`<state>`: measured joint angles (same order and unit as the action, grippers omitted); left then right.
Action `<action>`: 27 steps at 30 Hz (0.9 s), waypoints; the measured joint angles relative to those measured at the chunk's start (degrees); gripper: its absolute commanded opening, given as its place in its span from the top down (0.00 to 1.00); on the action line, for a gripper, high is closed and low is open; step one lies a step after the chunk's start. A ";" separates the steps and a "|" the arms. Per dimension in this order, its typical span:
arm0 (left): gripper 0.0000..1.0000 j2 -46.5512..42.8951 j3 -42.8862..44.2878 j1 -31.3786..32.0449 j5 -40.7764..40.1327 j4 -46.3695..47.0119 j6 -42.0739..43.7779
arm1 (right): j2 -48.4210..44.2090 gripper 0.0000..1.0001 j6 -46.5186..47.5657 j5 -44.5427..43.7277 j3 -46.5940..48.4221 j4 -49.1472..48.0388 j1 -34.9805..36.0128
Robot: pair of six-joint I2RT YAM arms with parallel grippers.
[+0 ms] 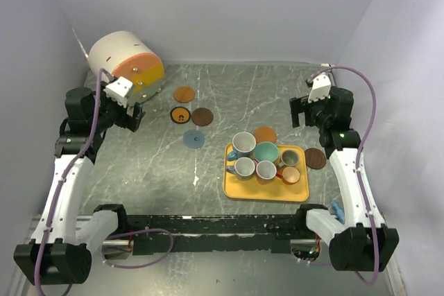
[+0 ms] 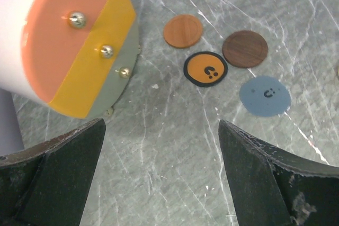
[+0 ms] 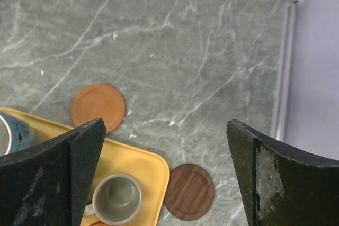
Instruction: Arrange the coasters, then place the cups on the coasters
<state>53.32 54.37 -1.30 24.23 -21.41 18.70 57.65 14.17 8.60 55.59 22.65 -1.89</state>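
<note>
Black fingers of the left gripper stand fully apart with nothing between them, over bare table. The right gripper is spread just as wide and is equally empty. Read the overhead view as a clock with twelve at the far wall. Four coasters then lie loose at about three o'clock of the left gripper, none touching. An orange coaster is farthest back, a ringed coaster and a brown coaster sit side by side nearer, and a blue coaster is nearest. At the gripper's twelve the cylinder lies on its side. From the right gripper the tray is at about seven o'clock and carries all six cups bunched together. A second orange coaster lies at the tray's far edge, touching or just off it, I cannot tell which. A second brown coaster lies just beside its right edge. By my reading the task has not begun: the coasters form no row or grid, no cup stands on one, and both steps are left. The cups crowd so closely that the two at the tray's right are hard to separate overhead, and most handles are hidden. The right wrist view cuts off the blue cup at its left edge, and its fingers cover much of the tray. The marks on the ringed and blue coasters are small curves with dots.
</note>
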 measured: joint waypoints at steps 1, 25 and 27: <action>0.00 0.37 -0.15 0.63 0.15 -0.22 1.11 | 0.63 0.00 0.02 0.39 -0.98 -0.42 0.00; 0.14 31.32 1.44 23.71 -6.14 9.35 3.08 | -0.46 0.00 1.07 13.79 -8.41 -4.20 -4.98; 0.16 35.17 3.17 24.50 -6.29 11.04 1.11 | -0.96 0.00 1.33 14.58 -8.41 -4.15 -5.20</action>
<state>88.49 57.54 23.20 17.93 -10.37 19.81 56.69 15.51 23.18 47.18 18.50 -7.09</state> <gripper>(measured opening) 0.874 0.999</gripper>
